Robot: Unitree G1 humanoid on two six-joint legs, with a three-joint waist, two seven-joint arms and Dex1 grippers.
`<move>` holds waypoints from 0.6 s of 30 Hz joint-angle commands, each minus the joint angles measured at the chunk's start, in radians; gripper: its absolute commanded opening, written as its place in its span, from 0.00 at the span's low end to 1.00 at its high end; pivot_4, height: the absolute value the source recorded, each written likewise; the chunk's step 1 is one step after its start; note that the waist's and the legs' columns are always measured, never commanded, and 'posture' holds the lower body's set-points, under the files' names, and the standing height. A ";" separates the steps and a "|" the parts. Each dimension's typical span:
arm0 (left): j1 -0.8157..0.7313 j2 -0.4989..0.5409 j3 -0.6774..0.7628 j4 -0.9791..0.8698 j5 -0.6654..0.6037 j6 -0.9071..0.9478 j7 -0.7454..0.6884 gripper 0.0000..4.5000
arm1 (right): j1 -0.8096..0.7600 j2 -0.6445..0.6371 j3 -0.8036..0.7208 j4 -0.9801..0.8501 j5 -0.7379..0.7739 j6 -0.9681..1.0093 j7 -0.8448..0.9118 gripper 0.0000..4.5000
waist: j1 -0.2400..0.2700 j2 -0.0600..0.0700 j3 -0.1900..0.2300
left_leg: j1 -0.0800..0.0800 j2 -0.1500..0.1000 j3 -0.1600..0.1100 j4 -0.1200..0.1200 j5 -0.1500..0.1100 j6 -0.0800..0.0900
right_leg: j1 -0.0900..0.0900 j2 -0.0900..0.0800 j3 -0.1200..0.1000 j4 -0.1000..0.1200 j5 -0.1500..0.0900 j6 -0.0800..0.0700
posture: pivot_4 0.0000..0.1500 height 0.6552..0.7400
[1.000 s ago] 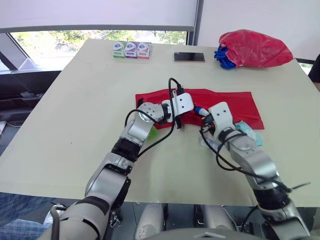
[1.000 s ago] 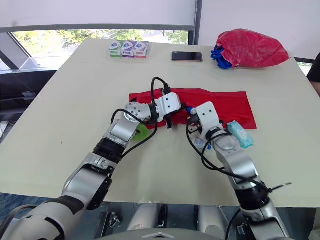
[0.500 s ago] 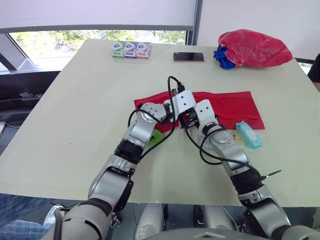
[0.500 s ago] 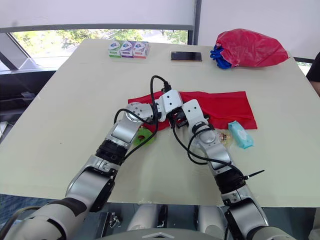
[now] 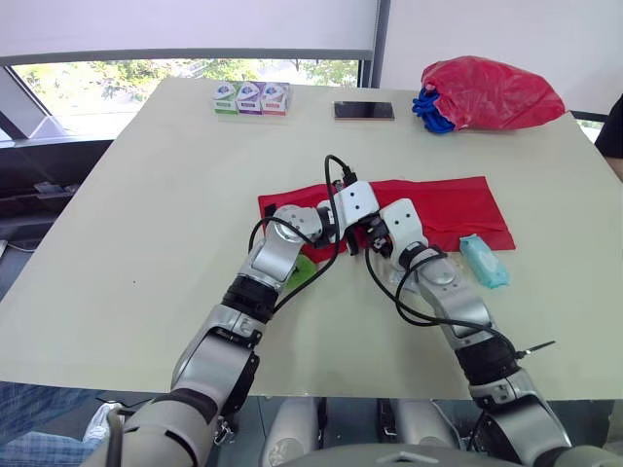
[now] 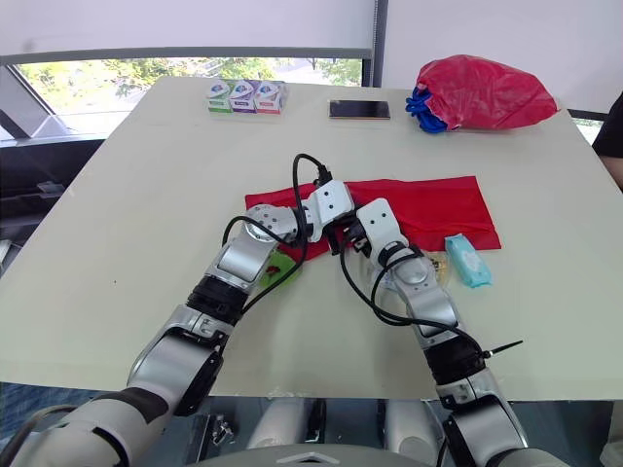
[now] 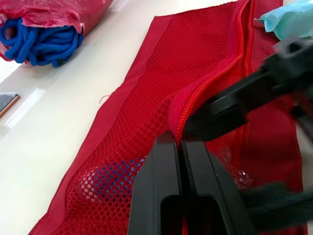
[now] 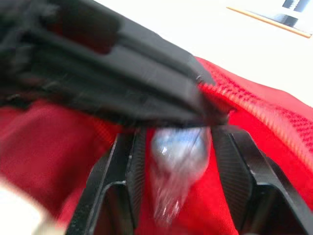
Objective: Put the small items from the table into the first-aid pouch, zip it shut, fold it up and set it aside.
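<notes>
At the middle of the table point(image 5: 146, 214), the red mesh pouch point(image 5: 443, 204) lies flat. We note the left gripper point(image 7: 179, 139) pinched tight on its zipper edge, with the mesh raised there. The right gripper point(image 8: 173, 134) is part open around a clear-wrapped packet point(image 8: 178, 152) at that opening, close against the left one. A teal wipes pack point(image 5: 483, 261) lies just beside the pouch's near edge. A red bag point(image 5: 492, 92) sits well apart, at the far corner.
</notes>
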 commanded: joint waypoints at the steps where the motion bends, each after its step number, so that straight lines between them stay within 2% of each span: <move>1: -0.047 -0.001 0.038 -0.006 -0.058 -0.001 -0.033 0.00 | 0.039 -0.056 -0.002 -0.162 0.040 0.067 0.091 0.50 | 0.002 0.000 0.000 | 0.000 0.000 0.000 0.000 0.000 0.000 | 0.000 0.000 0.000 0.000 0.000 0.000 | 1.00 1.00; 5: -0.053 0.005 0.045 0.011 -0.084 -0.001 -0.062 0.00 | 0.086 -0.123 -0.032 -0.250 0.058 0.112 0.136 0.50 | 0.001 0.000 0.000 | 0.000 0.000 0.000 0.000 0.000 0.000 | 0.000 0.000 0.000 0.000 0.000 0.000 | 1.00 1.00; 6: -0.053 0.007 0.044 0.017 -0.084 -0.005 -0.066 0.00 | 0.090 -0.134 -0.042 -0.255 0.061 0.116 0.139 0.39 | 0.001 0.000 0.000 | 0.000 0.000 0.000 0.000 0.000 0.000 | 0.000 0.000 0.000 0.000 0.000 0.000 | 1.00 1.00; 7: -0.054 0.008 0.043 0.021 -0.082 -0.011 -0.071 0.00 | 0.094 -0.141 -0.051 -0.255 0.063 0.117 0.138 0.33 | 0.001 0.000 0.000 | 0.000 0.000 0.000 0.000 0.000 0.000 | 0.000 0.000 0.000 0.000 0.000 0.000 | 1.00 1.00; 9: -0.055 0.008 0.042 0.026 -0.081 -0.017 -0.077 0.00 | 0.097 -0.154 -0.056 -0.248 0.061 0.115 0.142 0.08 | 0.001 0.000 0.000 | 0.000 0.000 0.000 0.000 0.000 0.000 | 0.000 0.000 0.000 0.000 0.000 0.000 | 1.00 1.00; 10: -0.055 0.007 0.042 0.028 -0.080 -0.018 -0.078 0.00 | 0.096 -0.158 -0.055 -0.242 0.056 0.113 0.141 0.01 | 0.001 0.000 0.000 | 0.000 0.000 0.000 0.000 0.000 0.000 | 0.000 0.000 0.000 0.000 0.000 0.000 | 1.00 1.00; 18: -0.052 -0.002 0.037 0.020 -0.078 -0.021 -0.087 0.00 | 0.025 -0.093 -0.018 -0.121 0.023 0.065 0.112 0.01 | 0.001 0.000 0.000 | 0.000 0.000 0.001 0.000 0.000 0.000 | 0.000 0.000 0.001 0.000 0.000 0.000 | 1.00 1.00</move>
